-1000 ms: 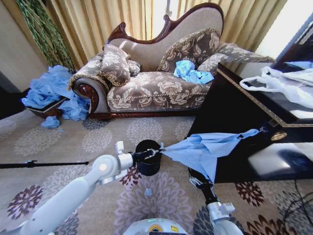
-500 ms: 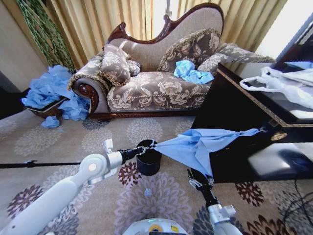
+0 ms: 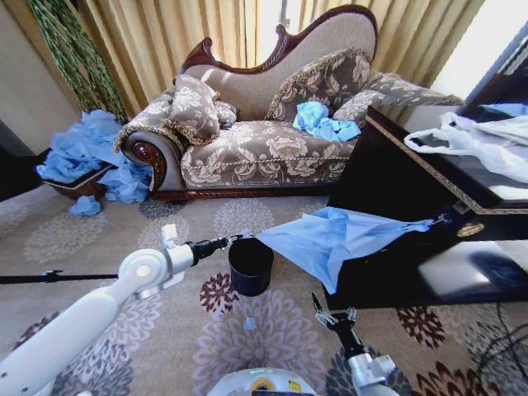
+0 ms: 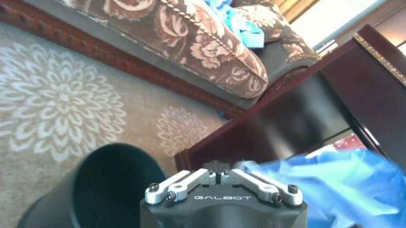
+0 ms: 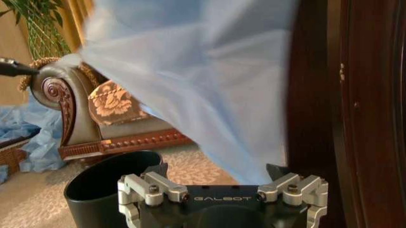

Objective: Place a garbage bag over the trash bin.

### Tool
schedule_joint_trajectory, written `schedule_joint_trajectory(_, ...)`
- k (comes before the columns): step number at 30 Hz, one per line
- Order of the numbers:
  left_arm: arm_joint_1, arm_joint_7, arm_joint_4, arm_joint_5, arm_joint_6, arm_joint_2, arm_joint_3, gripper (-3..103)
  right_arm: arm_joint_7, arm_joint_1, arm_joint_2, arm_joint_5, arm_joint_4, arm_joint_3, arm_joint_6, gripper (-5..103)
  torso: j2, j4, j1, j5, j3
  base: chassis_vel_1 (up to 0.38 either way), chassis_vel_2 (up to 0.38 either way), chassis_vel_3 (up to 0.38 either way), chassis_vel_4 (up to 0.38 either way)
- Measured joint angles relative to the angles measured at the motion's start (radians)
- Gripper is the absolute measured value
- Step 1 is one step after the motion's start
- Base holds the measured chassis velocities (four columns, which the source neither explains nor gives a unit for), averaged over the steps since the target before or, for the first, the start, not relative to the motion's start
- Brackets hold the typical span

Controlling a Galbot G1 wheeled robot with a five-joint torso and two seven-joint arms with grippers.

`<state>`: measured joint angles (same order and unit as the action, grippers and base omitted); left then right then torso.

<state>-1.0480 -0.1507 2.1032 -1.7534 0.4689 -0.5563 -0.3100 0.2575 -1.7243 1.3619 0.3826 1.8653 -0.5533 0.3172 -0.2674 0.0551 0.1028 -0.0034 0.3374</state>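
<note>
Floral carpet (image 3: pixel 247 223) covers the floor, with an ornate sofa (image 3: pixel 264 115) at the far side before yellow curtains (image 3: pixel 173 33) and a dark cabinet (image 3: pixel 412 214) on the right. On the carpet near the middle stands the black bin (image 3: pixel 251 266), upright, its mouth uncovered. Above and to its right the blue bag (image 3: pixel 330 239) hangs in the air, stretched in a wide sheet from a corner just over the bin's far-left rim across to a point at the cabinet's edge, its lower fold drooping toward the near right. The left gripper (image 3: pixel 237 240) reaches in from the left and is pinched closed on that left corner of the bag; in the left wrist view its fingers meet at the tip, with blue plastic beside them and the bin's mouth to their left. The right gripper (image 3: pixel 332 316) sits low at the near right, below the bag's drooping fold, its fingers spread apart and holding nothing; in the right wrist view the bag hangs above it, with the bin beside. More blue bags lie heaped (image 3: pixel 82 157) at the far left, and white bags (image 3: pixel 478 140) lie on the cabinet.
</note>
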Motion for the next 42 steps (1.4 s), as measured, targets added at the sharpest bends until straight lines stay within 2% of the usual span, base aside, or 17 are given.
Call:
schedule_joint_trajectory(4,-0.058,0.030,-0.007,0.011,0.001,0.007,-0.049,0,0.000,0.001,-0.003,0.000,-0.002,0.001,-0.001,100,0.000,-0.0001,0.000,-0.0003,0.000,0.000,0.000,0.000,0.000)
schedule_joint_trajectory(8,-0.070,0.036,-0.006,0.011,0.001,0.004,-0.064,0,0.000,0.001,-0.003,0.000,-0.003,0.001,-0.001,100,0.000,-0.0001,0.000,-0.0001,0.000,0.000,0.000,0.000,0.000)
schedule_joint_trajectory(14,-0.020,0.036,0.007,0.010,-0.013,-0.047,-0.025,0,0.000,-0.001,0.002,-0.005,0.003,0.002,-0.001,100,0.000,0.0002,0.000,-0.0001,0.000,0.000,0.000,0.000,0.000)
schedule_joint_trajectory(16,-0.012,0.036,0.009,0.010,-0.016,-0.056,-0.017,-3,0.000,-0.001,0.003,-0.005,0.004,0.002,-0.002,100,0.000,0.0003,0.000,0.0000,0.000,0.000,0.000,0.000,0.000)
schedule_joint_trajectory(20,0.017,0.062,0.015,0.010,-0.028,-0.101,0.031,18,-0.002,-0.005,0.002,-0.007,0.012,-0.001,-0.002,100,0.000,0.0002,0.000,0.0000,0.000,0.000,0.000,0.000,0.000)
schedule_joint_trajectory(22,0.021,0.065,0.015,0.009,-0.028,-0.109,0.040,18,-0.003,-0.006,0.002,-0.007,0.013,-0.002,-0.002,100,0.000,0.0002,0.000,0.0002,0.000,0.000,0.000,0.000,0.000)
schedule_joint_trajectory(25,0.030,0.067,0.015,0.009,-0.026,-0.152,0.080,34,-0.005,-0.009,-0.001,-0.008,0.017,-0.004,-0.002,100,0.000,0.0002,0.000,0.0000,0.000,0.000,0.000,0.000,0.000)
schedule_joint_trajectory(26,0.030,0.067,0.015,0.009,-0.026,-0.152,0.080,34,-0.005,-0.009,-0.001,-0.008,0.017,-0.004,-0.002,100,0.000,0.0002,0.000,0.0000,0.000,0.000,0.000,0.000,0.000)
schedule_joint_trajectory(29,0.034,0.067,0.006,0.009,-0.016,-0.198,0.112,51,-0.013,-0.013,-0.006,-0.011,0.028,-0.005,-0.003,100,0.000,0.0002,0.000,-0.0001,0.000,0.000,0.000,0.000,0.000)
schedule_joint_trajectory(31,0.034,0.067,0.002,0.009,-0.012,-0.208,0.117,51,-0.016,-0.013,-0.008,-0.011,0.031,-0.005,-0.004,100,0.000,0.0002,0.000,-0.0002,0.000,0.000,0.000,0.000,0.000)
schedule_joint_trajectory(35,0.039,0.078,-0.015,0.011,0.007,-0.248,0.154,72,-0.027,-0.014,-0.017,-0.016,0.046,-0.006,-0.010,100,0.000,-0.0001,0.000,0.0000,0.000,0.000,0.000,0.000,0.000)
schedule_joint_trajectory(37,0.046,0.078,-0.019,0.018,0.012,-0.256,0.168,72,-0.030,-0.014,-0.017,-0.017,0.048,-0.006,-0.011,100,0.000,-0.0001,0.000,0.0000,0.000,0.000,0.000,0.000,0.000)
schedule_joint_trajectory(41,0.100,0.081,-0.043,0.120,0.020,-0.284,0.270,93,-0.036,-0.012,-0.016,-0.026,0.052,-0.003,-0.012,100,0.000,0.0001,0.000,0.0002,0.000,0.000,0.000,0.000,0.000)
schedule_joint_trajectory(42,0.100,0.081,-0.043,0.120,0.020,-0.284,0.270,93,-0.036,-0.012,-0.016,-0.026,0.052,-0.003,-0.012,100,0.000,0.0001,0.000,0.0002,0.000,0.000,0.000,0.000,0.000)
